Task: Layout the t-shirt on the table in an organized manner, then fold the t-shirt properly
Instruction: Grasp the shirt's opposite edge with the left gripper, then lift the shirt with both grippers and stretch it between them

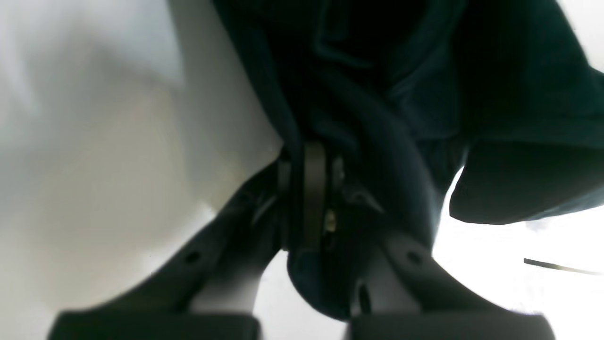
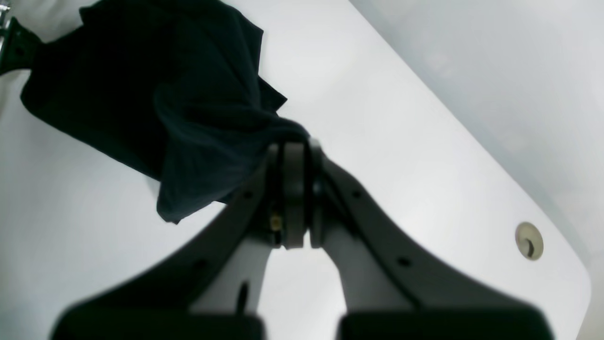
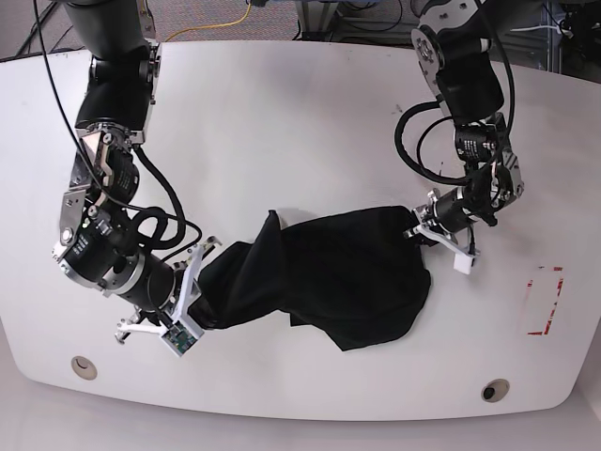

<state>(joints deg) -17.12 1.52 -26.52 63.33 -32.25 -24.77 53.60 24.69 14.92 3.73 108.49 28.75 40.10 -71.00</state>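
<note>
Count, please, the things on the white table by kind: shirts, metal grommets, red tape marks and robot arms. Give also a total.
T-shirt: 1, black, bunched between the two grippers
Grommets: 2, near the table front edge
Red tape mark: 1
Arms: 2, left gripper and right gripper both shut on the t-shirt
Total: 6
</note>
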